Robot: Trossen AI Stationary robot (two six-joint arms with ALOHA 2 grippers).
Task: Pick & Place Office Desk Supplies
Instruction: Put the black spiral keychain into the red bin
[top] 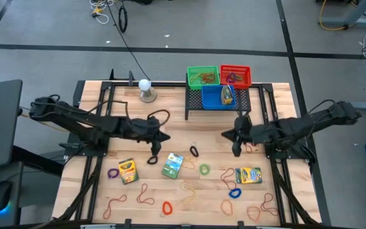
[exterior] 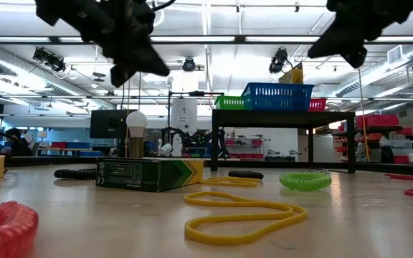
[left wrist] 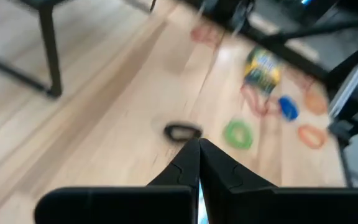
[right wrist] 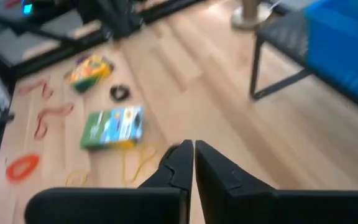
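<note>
Since both grippers hover with fingers pressed together and nothing held, the black loop [top: 194, 151] at mid-desk decides the move: it lies between them, slightly nearer the left gripper [top: 164, 137] than the right gripper [top: 229, 135].

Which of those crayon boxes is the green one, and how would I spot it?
Start at the black rack holding coloured baskets at the table's far edge, then come toward the middle of the wooden table. The green crayon box lies there, tilted, over a yellow rubber band. The other two boxes are mainly yellow and lie nearer the table's sides.
</note>
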